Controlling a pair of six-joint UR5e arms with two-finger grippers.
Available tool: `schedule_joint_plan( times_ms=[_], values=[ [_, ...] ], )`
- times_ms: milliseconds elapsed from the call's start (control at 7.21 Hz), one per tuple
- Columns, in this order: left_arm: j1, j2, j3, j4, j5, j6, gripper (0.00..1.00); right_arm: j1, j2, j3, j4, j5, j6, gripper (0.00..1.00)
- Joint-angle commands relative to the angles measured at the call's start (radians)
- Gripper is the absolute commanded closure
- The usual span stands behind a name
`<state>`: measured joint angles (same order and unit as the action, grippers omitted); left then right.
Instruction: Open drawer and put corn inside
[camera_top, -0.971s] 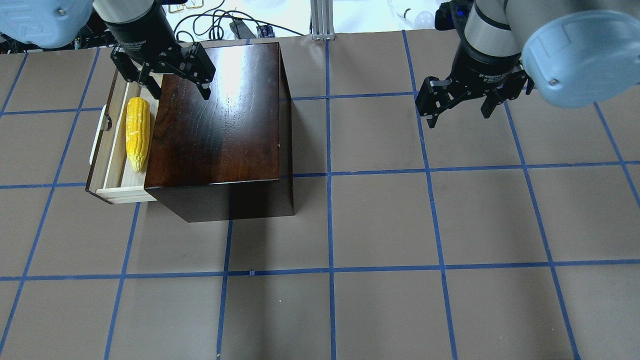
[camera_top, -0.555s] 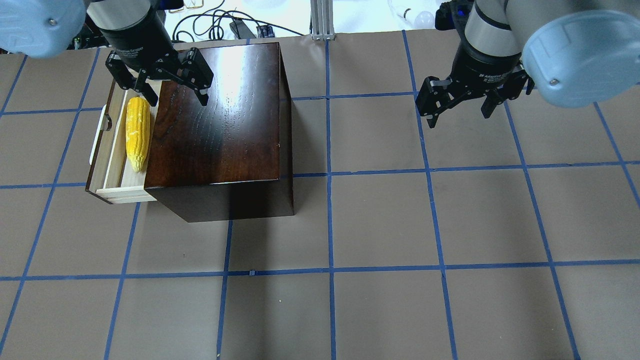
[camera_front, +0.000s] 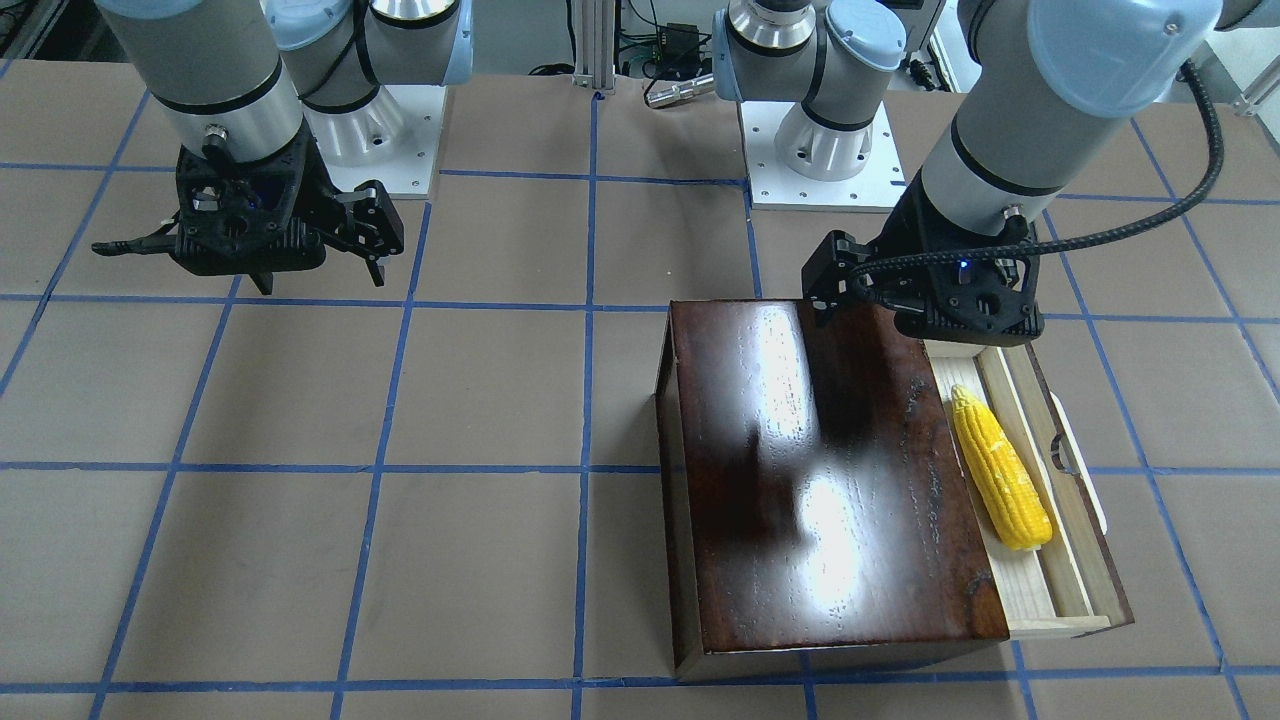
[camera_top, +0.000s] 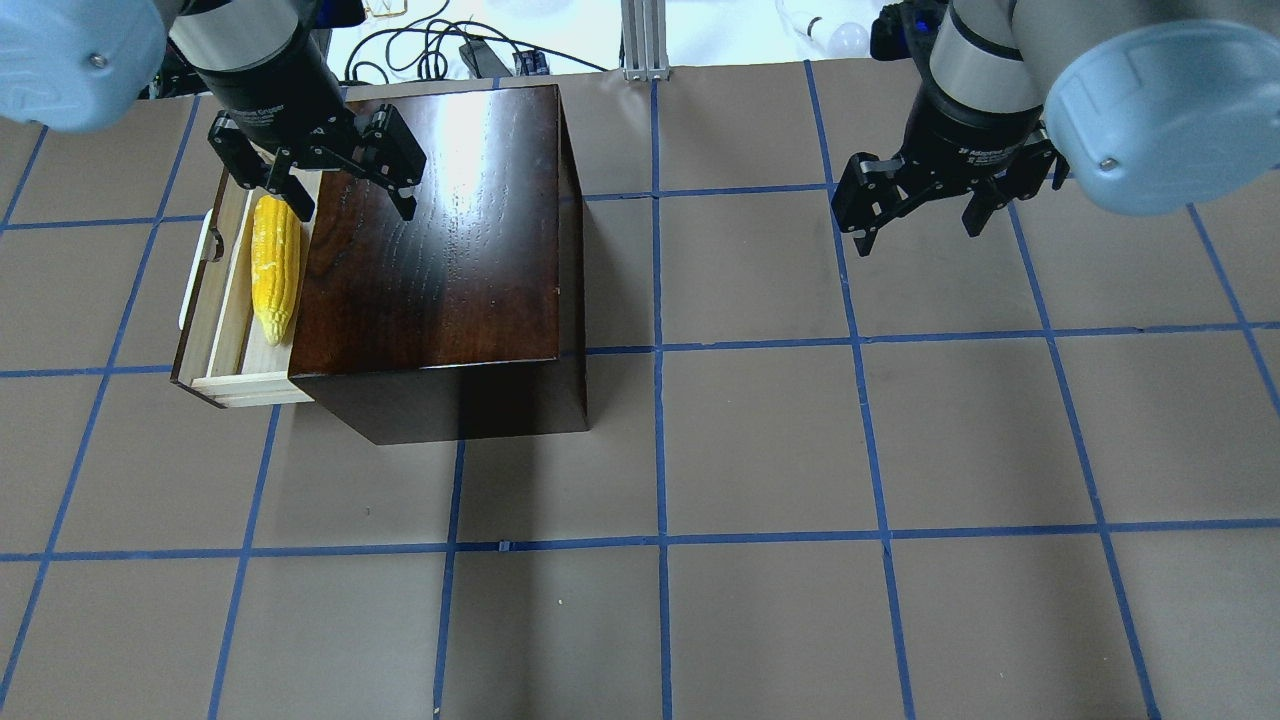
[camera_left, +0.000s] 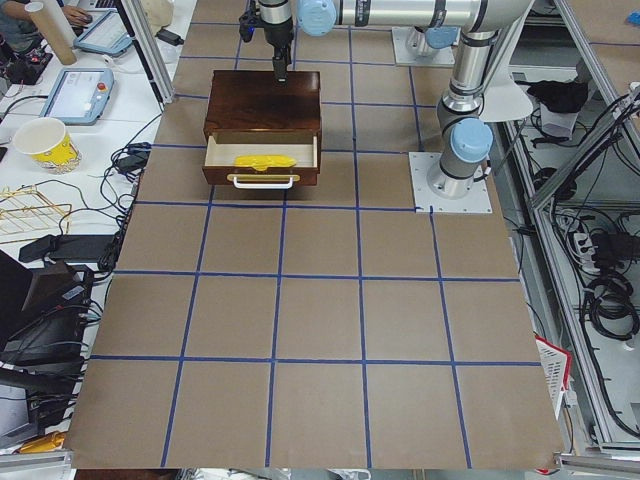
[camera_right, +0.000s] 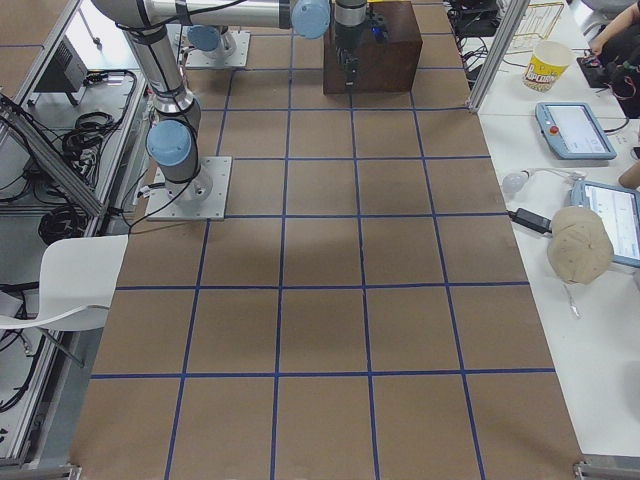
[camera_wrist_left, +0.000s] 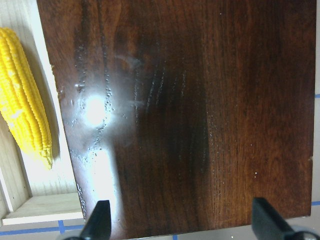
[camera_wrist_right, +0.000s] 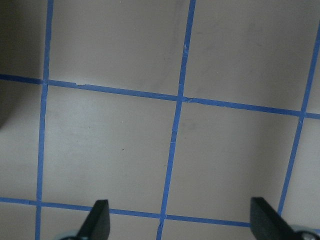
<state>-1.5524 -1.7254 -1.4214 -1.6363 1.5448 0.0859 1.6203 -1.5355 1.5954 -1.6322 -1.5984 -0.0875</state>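
The drawer (camera_top: 222, 330) stands pulled out of the glossy dark-brown box (camera_top: 430, 260), pale wood inside, with a white handle (camera_top: 200, 268). The yellow corn (camera_top: 275, 265) lies lengthwise in the drawer; it also shows in the front-facing view (camera_front: 1000, 470) and the left wrist view (camera_wrist_left: 22, 95). My left gripper (camera_top: 350, 195) is open and empty, hovering over the box's far left corner by the corn's blunt end. My right gripper (camera_top: 920, 215) is open and empty above bare table, far right of the box.
The brown table (camera_top: 760, 450) is marked with a blue tape grid. Cables and an aluminium post (camera_top: 640, 40) lie beyond the table's far edge. The arm bases (camera_front: 820, 150) sit on white plates in the front-facing view.
My left gripper has shifted slightly left and toward the drawer's near end, staying open. The corn, drawer and right arm have not moved.
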Motion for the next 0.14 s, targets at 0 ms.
schedule_joint_plan(
  times_ms=[0],
  values=[
    [0.0,0.001,0.001,0.004,-0.002,0.0,0.0,0.001,0.0,0.0,0.0,0.0,0.0,0.0]
  ],
)
